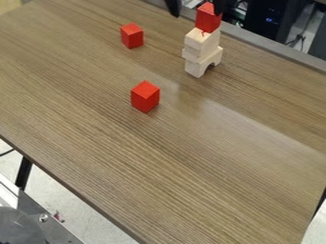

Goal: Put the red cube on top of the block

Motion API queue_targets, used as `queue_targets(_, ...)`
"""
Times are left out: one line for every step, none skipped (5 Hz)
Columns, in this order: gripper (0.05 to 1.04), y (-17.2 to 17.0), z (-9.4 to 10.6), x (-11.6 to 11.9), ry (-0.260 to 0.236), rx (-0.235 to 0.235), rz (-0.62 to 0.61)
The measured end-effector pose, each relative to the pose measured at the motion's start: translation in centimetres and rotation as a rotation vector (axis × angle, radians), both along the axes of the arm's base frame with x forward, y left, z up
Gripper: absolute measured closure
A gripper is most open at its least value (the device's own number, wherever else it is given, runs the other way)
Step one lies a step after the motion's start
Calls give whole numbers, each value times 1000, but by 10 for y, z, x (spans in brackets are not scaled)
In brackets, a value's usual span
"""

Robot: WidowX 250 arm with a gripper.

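- Across most of the view, a brown wood-grain table runs at a slant, with a grey strip along its upper right side.
- Past that strip, at the upper right, stands dark equipment with a small blue light on it, and cables hang beside it.
- Below the table's edge, at the lower left, is a grey metal part with a round screw head on it.
- At the top edge, right of centre, the black gripper hangs down with its two fingers spread wide. One is clear of the topmost cube on the left; the other overlaps that cube's upper right edge in the view, and whether it touches cannot be told.
- Under the gripper, a stack of pale wooden blocks stands upright on the table, an arch-shaped piece at its foot.
- Nearer the middle of the table, a loose red cube rests with one corner towards the camera, well apart from the stack.
- Atop the pale stack sits the raised red cube, between the spread fingers as seen from here and slightly turned.
- Farther back, left of the stack, another red cube rests on the table, apart from the other things.
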State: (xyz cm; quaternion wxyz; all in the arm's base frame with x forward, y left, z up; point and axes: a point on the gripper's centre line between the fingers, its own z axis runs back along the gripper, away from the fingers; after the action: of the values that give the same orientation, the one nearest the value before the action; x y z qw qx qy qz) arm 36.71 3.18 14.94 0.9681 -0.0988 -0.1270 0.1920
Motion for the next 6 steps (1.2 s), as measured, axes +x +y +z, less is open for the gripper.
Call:
queue_targets(86, 0, -12, -2, 33, -7, -4)
queue_targets(86, 6, -15, -22, -5, 6, -194)
queue_targets(86, 21, -1, -42, -91, 44, -240)
queue_targets(86, 31, -5, -61, -117, 89, -336)
queue_targets(86, 35, -24, -73, -92, 122, -387)
queue_targets(86, 36, -36, -72, -104, 182, -403)
